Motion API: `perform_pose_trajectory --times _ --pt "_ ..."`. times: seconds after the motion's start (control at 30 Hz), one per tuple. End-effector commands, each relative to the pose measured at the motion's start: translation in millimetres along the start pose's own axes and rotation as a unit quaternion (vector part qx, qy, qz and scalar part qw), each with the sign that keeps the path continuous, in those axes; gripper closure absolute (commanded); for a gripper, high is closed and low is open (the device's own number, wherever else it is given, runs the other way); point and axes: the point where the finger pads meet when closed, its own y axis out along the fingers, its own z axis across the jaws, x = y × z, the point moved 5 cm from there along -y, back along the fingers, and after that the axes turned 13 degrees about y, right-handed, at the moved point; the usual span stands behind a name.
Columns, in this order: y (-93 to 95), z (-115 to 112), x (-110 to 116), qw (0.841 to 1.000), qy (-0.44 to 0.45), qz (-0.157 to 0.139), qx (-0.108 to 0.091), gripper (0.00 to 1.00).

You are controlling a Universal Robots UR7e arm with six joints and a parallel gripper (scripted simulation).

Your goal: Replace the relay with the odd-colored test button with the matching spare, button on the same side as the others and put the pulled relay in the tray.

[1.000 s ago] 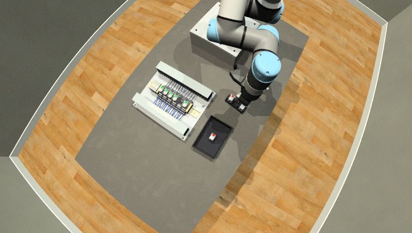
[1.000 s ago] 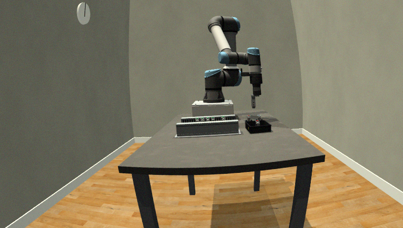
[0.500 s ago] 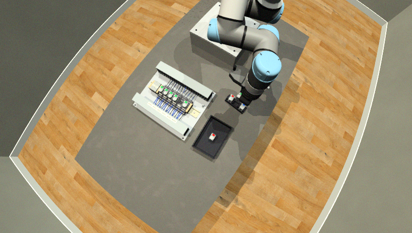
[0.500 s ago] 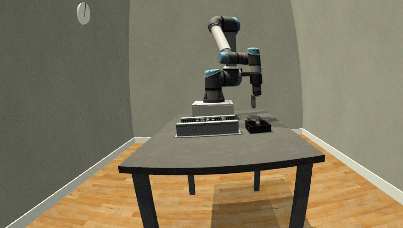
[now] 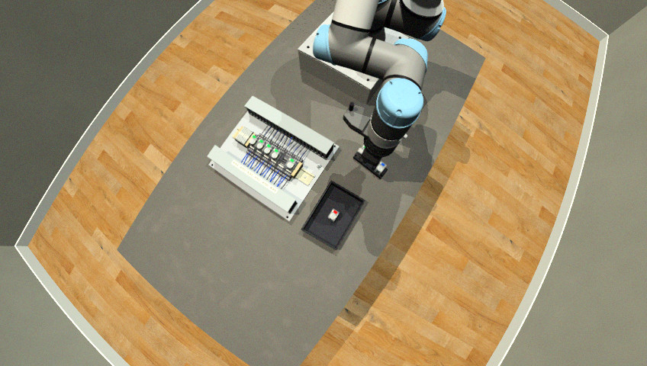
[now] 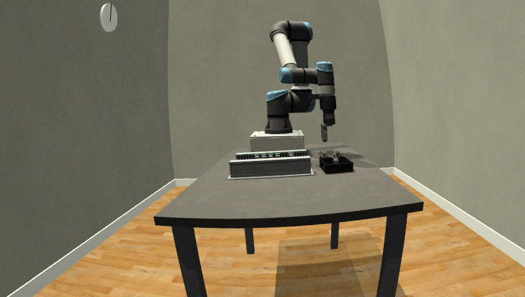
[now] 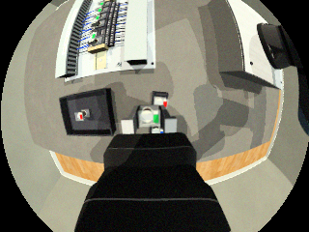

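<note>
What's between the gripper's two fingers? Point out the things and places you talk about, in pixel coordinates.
In the wrist view, a relay with a green button (image 7: 149,116) sits between the gripper's fingers.

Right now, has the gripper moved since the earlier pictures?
Yes. In the top view, against the spare rack, the gripper has shifted left, toward the wired panel.
</note>
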Motion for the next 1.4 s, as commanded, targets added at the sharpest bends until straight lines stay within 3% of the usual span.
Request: perform_pose_trajectory --times 0.0,0.3,0.47,0.87,1.03,1.37 --pt "0.5 -18.7 -16.7 1.000 0.000 -0.002 0.000 1.00" --pt "0.5 -18.7 -16.7 1.000 0.000 -0.002 0.000 1.00" --pt "1.8 -61.0 -57.6 1.000 0.000 -0.002 0.000 1.00" --pt "1.8 -61.0 -57.6 1.000 0.000 -0.002 0.000 1.00" --pt "3.0 -103.4 -98.5 1.000 0.000 -0.002 0.000 1.00" --pt "3.0 -103.4 -98.5 1.000 0.000 -0.002 0.000 1.00"
